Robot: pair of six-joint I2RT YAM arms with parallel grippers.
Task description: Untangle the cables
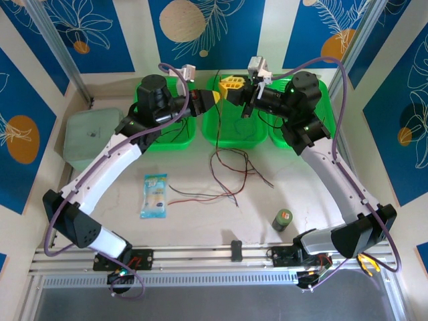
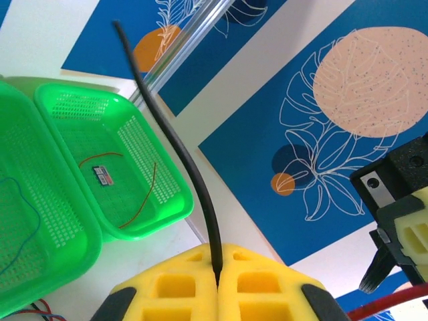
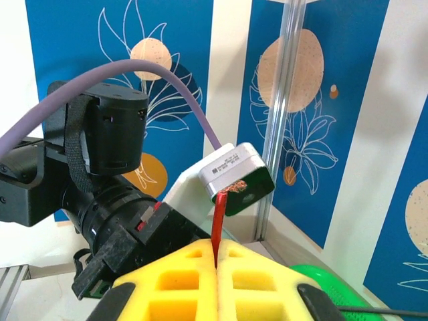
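Note:
Both grippers are raised over the middle green basket (image 1: 234, 142), tips close together. My left gripper (image 1: 215, 97) (image 2: 219, 267) is shut on a black cable (image 2: 175, 137) that rises from between its yellow fingers. My right gripper (image 1: 233, 87) (image 3: 216, 257) is shut on a red cable (image 3: 219, 224) with a frayed copper end. A thin strand hangs from the grippers down to the loose tangle of red and dark cables (image 1: 227, 177) on the table. An orange-brown cable (image 2: 144, 194) lies in one basket (image 2: 134, 134), and a blue-grey one (image 2: 13, 221) lies in the neighbouring basket.
Three green baskets stand along the back; the left one (image 1: 170, 146) and the right one (image 1: 281, 142) flank the middle. A grey lidded box (image 1: 90, 137) sits at the left. A snack packet (image 1: 154, 195) and a small green can (image 1: 283, 219) lie near the front.

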